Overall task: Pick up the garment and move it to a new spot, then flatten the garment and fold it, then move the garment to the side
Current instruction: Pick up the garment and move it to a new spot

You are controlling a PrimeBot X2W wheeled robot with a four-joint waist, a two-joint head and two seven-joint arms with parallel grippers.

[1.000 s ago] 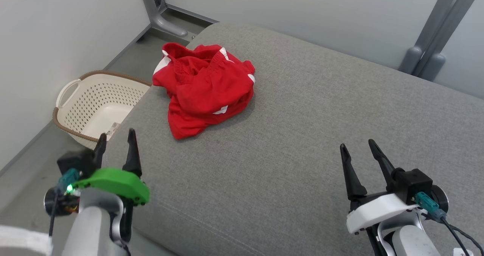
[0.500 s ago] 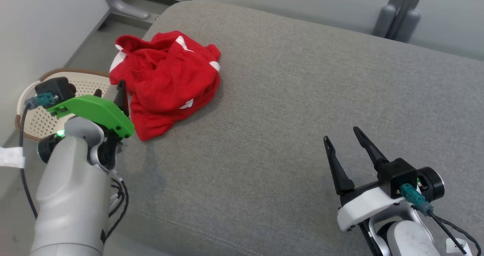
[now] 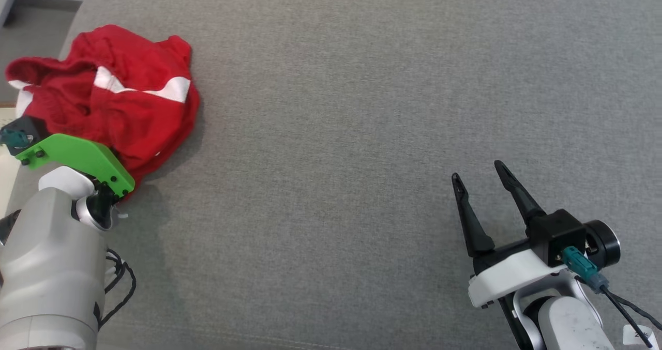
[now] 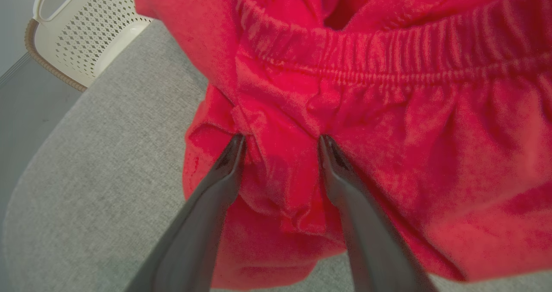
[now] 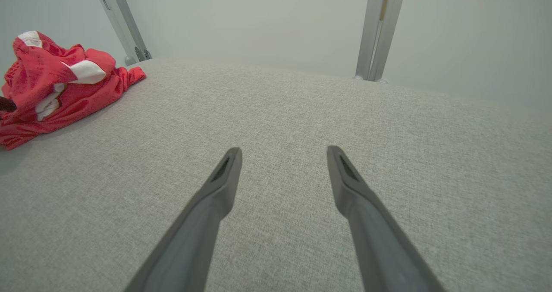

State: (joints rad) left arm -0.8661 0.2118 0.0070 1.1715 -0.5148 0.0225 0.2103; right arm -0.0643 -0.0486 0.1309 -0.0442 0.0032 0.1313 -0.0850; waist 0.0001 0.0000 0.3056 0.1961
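Left wrist view, lower centre: left tool (image 4: 280,143) moderately spread, both tips pressed into the red garment (image 4: 409,162), one fold between them, not clamped. Elastic band runs across the top of the frame; white basket (image 4: 82,37) upper left. Head view: a green bracket (image 3: 77,156) covers those tips. Right tool (image 3: 476,170), lower right, spread and empty over the grey cushion (image 3: 336,133). Garment bunched at upper left.

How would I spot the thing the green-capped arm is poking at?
Look at the wide grey cushion, toward its left end near the cream perforated basket. There lies a bunched red garment with white patches and a gathered elastic band, the only cloth on it.
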